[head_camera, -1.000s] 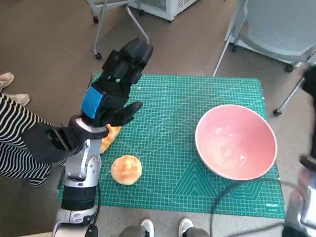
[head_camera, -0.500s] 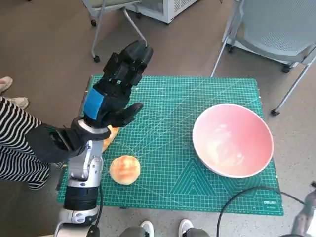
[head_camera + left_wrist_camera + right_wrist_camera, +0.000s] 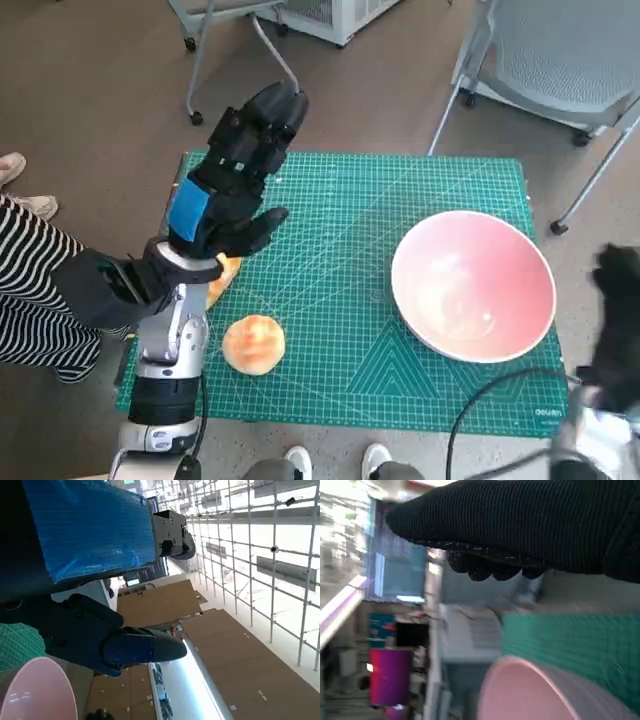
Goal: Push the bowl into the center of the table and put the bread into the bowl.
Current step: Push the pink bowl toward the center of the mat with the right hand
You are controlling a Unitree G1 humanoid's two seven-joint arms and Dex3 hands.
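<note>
Above the mat, left hand spread (holding nothing), right hand blurred.

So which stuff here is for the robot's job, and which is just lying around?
For the job:
- big pink round bowl
- round golden bread roll
- second orange bread piece, half hidden by the left arm
- green gridded cutting mat

Just lying around:
- grey mesh chair
</note>
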